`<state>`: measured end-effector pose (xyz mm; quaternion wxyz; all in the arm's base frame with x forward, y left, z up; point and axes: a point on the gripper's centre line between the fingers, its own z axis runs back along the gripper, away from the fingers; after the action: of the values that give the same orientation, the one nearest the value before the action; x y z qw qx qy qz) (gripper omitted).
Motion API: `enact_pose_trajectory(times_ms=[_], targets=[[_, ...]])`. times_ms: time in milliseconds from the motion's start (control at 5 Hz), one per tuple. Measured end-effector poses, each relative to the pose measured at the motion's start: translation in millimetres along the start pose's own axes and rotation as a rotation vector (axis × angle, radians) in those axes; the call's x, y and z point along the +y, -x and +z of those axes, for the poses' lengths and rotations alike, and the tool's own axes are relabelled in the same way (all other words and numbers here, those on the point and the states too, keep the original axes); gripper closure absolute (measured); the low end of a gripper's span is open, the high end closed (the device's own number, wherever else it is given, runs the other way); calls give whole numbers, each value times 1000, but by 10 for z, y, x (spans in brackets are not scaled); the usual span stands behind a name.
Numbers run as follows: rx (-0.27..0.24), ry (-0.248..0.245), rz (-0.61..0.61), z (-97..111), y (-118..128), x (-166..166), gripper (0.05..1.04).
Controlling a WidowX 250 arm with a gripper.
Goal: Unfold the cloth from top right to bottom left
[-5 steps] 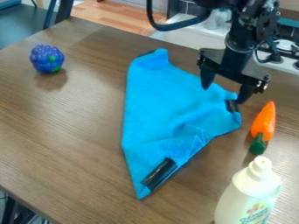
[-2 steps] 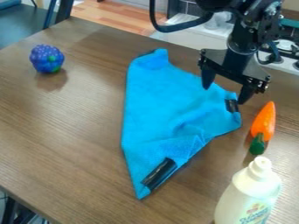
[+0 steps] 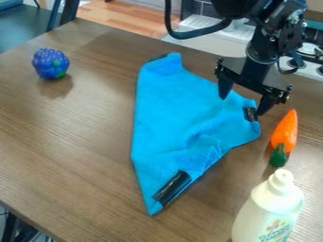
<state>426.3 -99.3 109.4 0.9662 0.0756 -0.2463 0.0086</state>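
Note:
Over the right upper part of the blue cloth hangs the black gripper (image 3: 242, 103), open, with its two fingers wide apart. Its left fingertip is over the cloth's upper right edge, and its right fingertip is close beside the black patch at the right corner. The cloth (image 3: 174, 113) lies on the wooden table in a rough triangle, with creases toward its lower right. Black patches show at its top corner, its right corner and near its bottom tip. Nothing is held between the fingers.
An orange carrot-like toy with a green end (image 3: 284, 138) lies right of the cloth, near the gripper. A white bottle (image 3: 268, 210) stands at the lower right. A purple berry toy (image 3: 50, 63) rests at the upper left of the table (image 3: 69, 137).
The gripper has shifted very slightly down and to the right, and the arm above it has tilted a little. The cloth has not moved.

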Motion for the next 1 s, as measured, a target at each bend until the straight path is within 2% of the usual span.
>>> enact_pose_trajectory(times_ms=[200, 400, 600, 800, 1000], targets=[[18, -11, -7, -94, 50, -20, 83], [11, -11, -7, -95, 38, -19, 127], [4, 0, -7, -115, 55, -36, 387], [5, 12, -9, -139, 89, -53, 716], [1, 31, -2, -112, 103, -25, 904]])
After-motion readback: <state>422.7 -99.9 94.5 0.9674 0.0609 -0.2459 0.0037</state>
